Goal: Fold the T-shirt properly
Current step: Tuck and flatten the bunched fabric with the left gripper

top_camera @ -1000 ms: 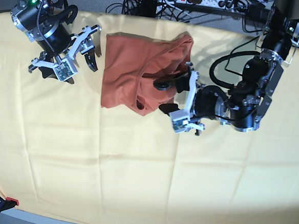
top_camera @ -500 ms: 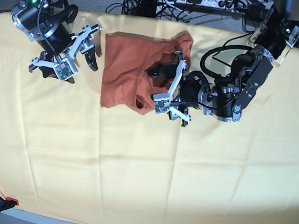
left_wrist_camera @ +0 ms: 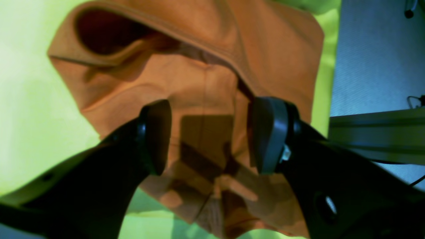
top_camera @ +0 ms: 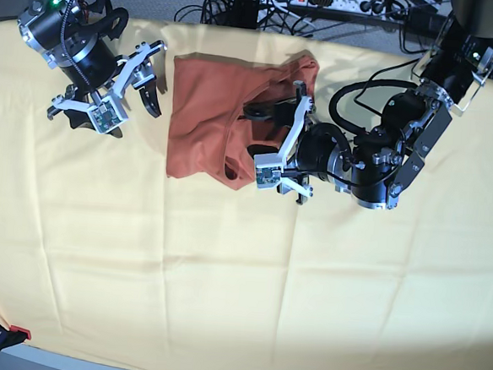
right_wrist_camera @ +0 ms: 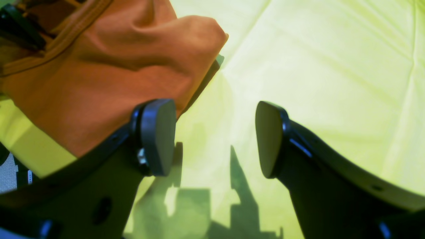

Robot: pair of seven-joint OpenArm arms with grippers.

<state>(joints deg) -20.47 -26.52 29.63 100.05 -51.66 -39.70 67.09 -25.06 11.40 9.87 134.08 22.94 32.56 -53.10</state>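
- Here, the near part of the yellow cloth (top_camera: 221, 302) over the table lies bare, with only soft creases across it.
- Farther back, toward the far edge and a little left of its middle, lies the T-shirt (top_camera: 209, 115): rust-orange, thin, bunched into a rough upright block. Its left edge is fairly straight, while its right side is rumpled, with a ribbed hem or neckline curling up into an open loop.
- The left gripper (top_camera: 262, 139) sits over the shirt's right-hand, rumpled part. In the left wrist view its two dark pads (left_wrist_camera: 156, 136) stand well apart, orange fabric showing between and below them; I cannot tell whether they touch the cloth. Nothing is clamped.
- The right gripper (top_camera: 123, 79) hovers just beside the shirt's left edge, near the far left corner of the table. Its jaws are spread too; in the right wrist view one pad lies in front of a folded corner of the shirt, the gap between them over bare yellow cloth.
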